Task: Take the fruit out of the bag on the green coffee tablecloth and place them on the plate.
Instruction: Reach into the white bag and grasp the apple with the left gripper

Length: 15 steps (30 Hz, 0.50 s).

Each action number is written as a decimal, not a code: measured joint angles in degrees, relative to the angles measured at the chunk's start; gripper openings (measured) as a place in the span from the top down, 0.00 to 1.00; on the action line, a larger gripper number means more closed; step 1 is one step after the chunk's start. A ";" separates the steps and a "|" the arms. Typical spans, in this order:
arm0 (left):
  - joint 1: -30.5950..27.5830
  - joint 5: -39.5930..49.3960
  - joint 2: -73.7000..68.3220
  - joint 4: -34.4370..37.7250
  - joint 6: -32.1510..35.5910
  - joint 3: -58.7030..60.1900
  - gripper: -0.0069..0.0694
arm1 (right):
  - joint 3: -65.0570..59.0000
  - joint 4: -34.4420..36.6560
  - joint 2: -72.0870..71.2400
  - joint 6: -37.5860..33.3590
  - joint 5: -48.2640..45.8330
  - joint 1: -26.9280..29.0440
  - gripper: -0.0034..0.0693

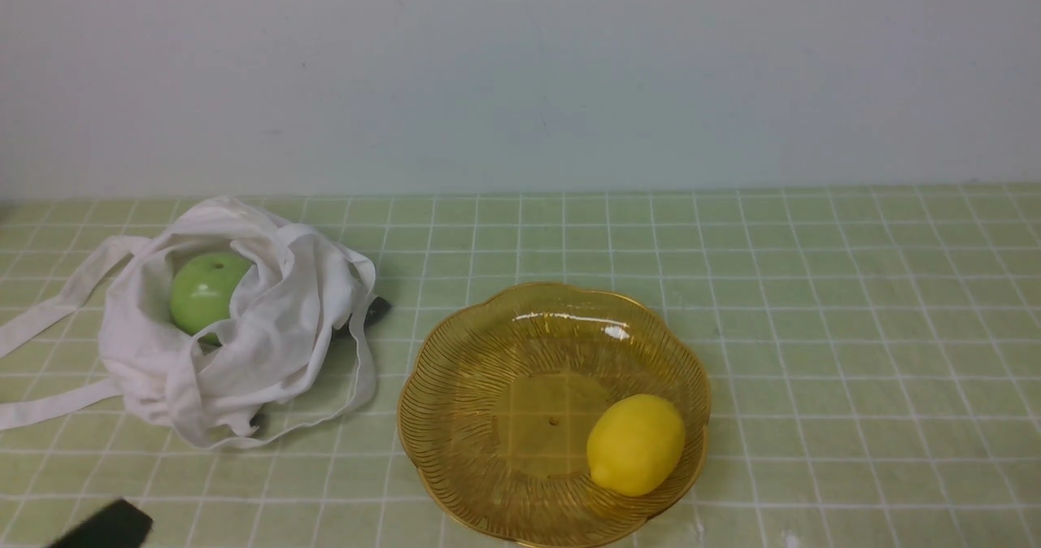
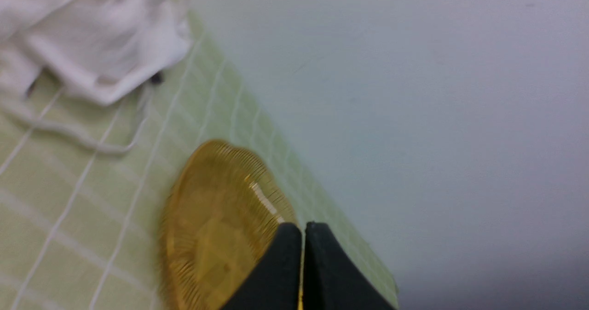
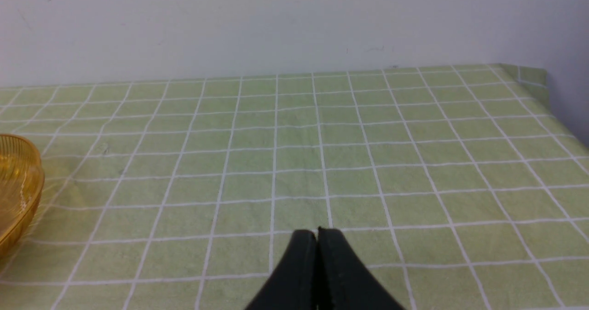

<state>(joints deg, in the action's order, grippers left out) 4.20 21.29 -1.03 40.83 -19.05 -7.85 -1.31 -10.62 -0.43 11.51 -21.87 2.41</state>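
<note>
One right end effector point(image 3: 317, 236): two black fingers pressed together tip to tip, gripping nothing, poised over the tablecloth point(image 3: 368, 140). One tablecloth: pale green, gridded with thin white lines, lying flat and running back to a plain pale wall point(image 3: 276, 20), one far corner folded down over the edge. One plate point(image 3: 18, 186): amber, translucent, finely ribbed, only part of its rim in view, resting on the tablecloth well apart from the right end effector.

Apple point(image 1: 203, 290) in bag point(image 1: 285, 328), at left on the cloth point(image 1: 813, 288); plate point(image 1: 455, 418) to the bag's right and nearer, apart from it; lemon point(image 1: 636, 444) on the plate's near-right part.
</note>
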 joint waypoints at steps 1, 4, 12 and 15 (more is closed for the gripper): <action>0.00 0.28 -0.66 -0.39 0.57 -1.21 0.92 | 0.00 0.00 0.00 0.00 0.00 0.00 0.97; 0.00 5.76 -8.74 -5.05 4.29 -10.19 0.92 | 0.00 0.00 0.00 0.00 0.00 0.00 0.97; 0.00 28.58 -41.44 -27.33 7.78 -30.31 0.92 | 0.00 0.00 0.00 0.00 0.00 0.00 0.97; 0.00 29.69 -54.43 -36.13 6.85 -38.35 0.90 | 0.00 0.00 0.00 0.00 0.00 0.00 0.97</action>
<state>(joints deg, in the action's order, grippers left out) 4.20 50.98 -55.47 4.71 -12.20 -46.20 -1.31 -10.62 -0.43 11.51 -21.87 2.41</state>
